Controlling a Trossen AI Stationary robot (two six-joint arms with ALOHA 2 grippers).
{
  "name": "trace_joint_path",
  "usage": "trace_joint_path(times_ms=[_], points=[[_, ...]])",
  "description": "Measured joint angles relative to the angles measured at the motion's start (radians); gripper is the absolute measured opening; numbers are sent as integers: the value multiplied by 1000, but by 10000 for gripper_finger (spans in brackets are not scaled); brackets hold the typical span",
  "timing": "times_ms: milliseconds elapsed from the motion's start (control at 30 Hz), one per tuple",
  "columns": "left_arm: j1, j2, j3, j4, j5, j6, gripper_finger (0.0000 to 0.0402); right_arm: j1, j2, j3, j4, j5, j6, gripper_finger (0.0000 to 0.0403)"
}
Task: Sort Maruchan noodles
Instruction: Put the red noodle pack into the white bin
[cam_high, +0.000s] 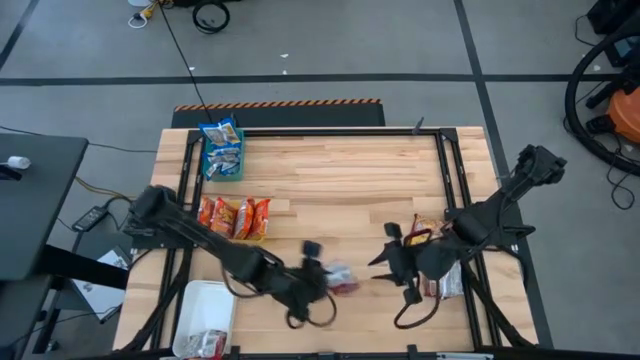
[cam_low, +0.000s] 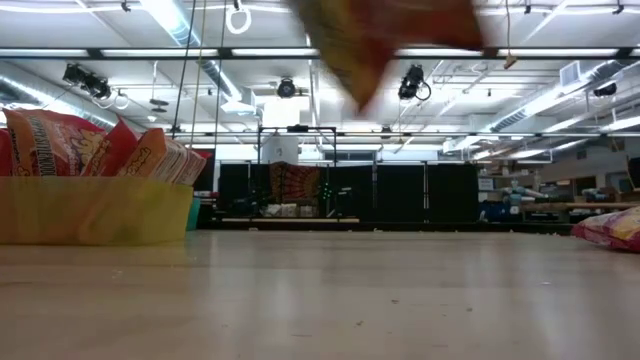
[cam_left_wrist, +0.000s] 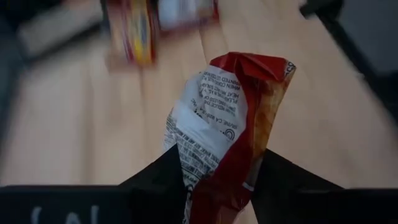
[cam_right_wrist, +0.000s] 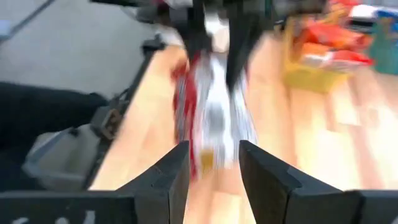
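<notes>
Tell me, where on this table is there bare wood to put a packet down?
The widest free patch is the far middle of the table, between the teal bin and the right frame rail. A smaller gap lies between the left gripper, shut on a red-and-white packet, and the right gripper. It is crowded around the yellow bin and the white bin.

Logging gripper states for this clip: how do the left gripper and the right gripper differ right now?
The left gripper is shut on a red-and-white noodle packet, held clear of the table; the right gripper has open fingers with nothing between them. In the high view the left gripper sits near the table's front middle beside the white bin, while the right gripper points toward it from the right side. Both have dark two-finger jaws.
</notes>
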Motion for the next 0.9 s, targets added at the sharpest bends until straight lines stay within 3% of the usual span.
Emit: trace_joint_path(times_ms=[167,267,367,500,800,900], points=[[-21,-112,129,-529,269,-482,143,15,2,-2,-40,100,0,143],[-82,-162,158,-704,434,-713,143,8,22,-2,-27,108,-4,143],[-164,-189,158,-840,523,-914,143,-1,50,-3,-12,113,-8,142],[-296,-191,156,-961,515,-1089,143,6,98,-3,13,105,-13,142],[-537,-186,-21,-938,502,-1327,143,61,198,-4,157,103,15,142],[-585,-185,-95,-853,463,-1349,142,79,224,-4,218,103,26,142]])
